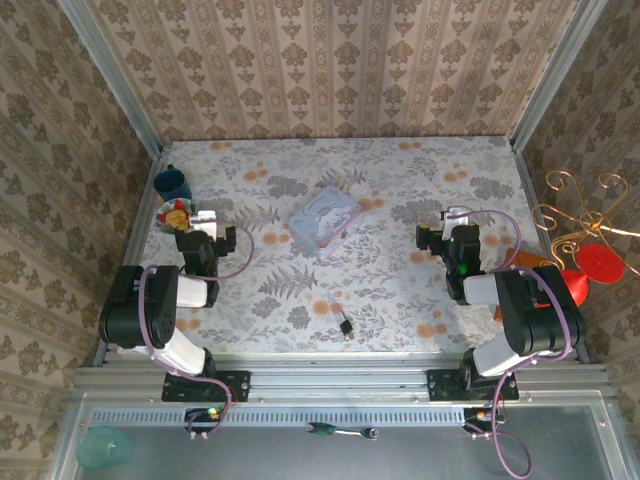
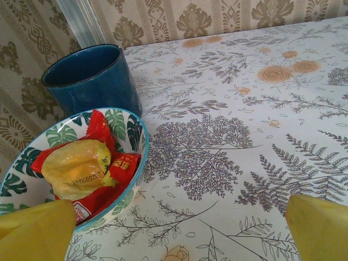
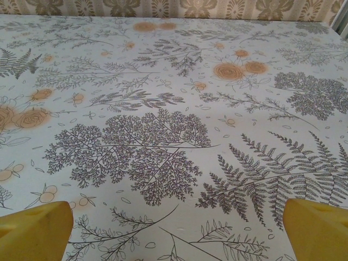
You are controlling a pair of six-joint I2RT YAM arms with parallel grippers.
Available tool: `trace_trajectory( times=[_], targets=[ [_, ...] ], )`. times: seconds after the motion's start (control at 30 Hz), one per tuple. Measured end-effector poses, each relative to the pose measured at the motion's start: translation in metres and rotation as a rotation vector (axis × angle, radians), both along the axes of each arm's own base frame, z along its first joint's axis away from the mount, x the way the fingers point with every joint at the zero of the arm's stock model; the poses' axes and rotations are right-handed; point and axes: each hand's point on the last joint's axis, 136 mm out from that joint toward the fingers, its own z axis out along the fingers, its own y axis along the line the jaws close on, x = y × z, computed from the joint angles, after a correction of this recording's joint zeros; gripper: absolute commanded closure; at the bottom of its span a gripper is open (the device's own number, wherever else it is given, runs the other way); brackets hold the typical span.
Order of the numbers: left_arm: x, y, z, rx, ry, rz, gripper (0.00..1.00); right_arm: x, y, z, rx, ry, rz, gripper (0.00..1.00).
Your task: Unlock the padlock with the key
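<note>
A small dark object with a metal end [image 1: 345, 325] lies on the floral tablecloth near the front middle, between the two arms. It is too small to tell whether it is the key or the padlock. My left gripper [image 1: 213, 240] hovers at the left by the bowl, open and holding nothing. In the left wrist view its yellow fingertips [image 2: 38, 231] stand wide apart, the left one in front of the bowl's rim. My right gripper [image 1: 437, 238] hovers at the right, open, and its yellow fingertips [image 3: 315, 228] frame only patterned cloth.
A blue mug [image 2: 92, 79] and a leaf-patterned bowl [image 2: 136, 128] of snack packets stand at the back left. A pale blue packet [image 1: 324, 220] lies mid-table. A gold wire stand [image 1: 585, 215] and red items [image 1: 598, 265] sit in front of the right wall. A green-handled item [image 1: 340, 431] rests on the front rail.
</note>
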Motion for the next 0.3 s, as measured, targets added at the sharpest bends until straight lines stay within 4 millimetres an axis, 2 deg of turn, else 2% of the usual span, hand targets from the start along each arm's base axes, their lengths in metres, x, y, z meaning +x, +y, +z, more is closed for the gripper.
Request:
trace_trajectory(
  times=[0.3],
  targets=[
    [-0.0030,-0.0031,-0.0012,0.005,-0.002,-0.001,0.00,0.0042,-0.0008,0.0044,0.011,-0.009,0.007,0.00]
  ],
)
